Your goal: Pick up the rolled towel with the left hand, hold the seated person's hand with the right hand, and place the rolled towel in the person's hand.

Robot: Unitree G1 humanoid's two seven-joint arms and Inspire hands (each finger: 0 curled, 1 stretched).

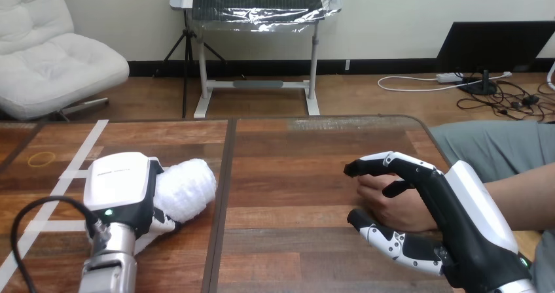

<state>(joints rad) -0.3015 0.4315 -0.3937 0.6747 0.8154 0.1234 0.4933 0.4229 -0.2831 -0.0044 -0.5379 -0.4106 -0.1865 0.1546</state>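
Nearest in the head view is the robot's left hand [121, 188], left of the dark seam [222, 195] that runs down the middle of the wooden table [294, 175]. Its white back faces up and its fingers [162, 224] curl under and round the near end of the rolled towel [190, 185]. The towel rests on the wood with its far end just beside the seam. That wrap round one end looks meant to leave the rest of the roll free, so it can be set into another palm.

Well to the right of the seam, the right hand [458, 208] hovers side-on to the person's hand [393, 205]. Some fingers reach over its far side and one runs along its near side, open in the air above it. The person's hand rests on the table with its knuckles turned toward the seam. I judge this open pose serves to make ready for holding the person's hand.

By my reading only the grasp on the towel is made, while the lift and the carry across the seam are not yet done. The person's palm may need turning upward first.
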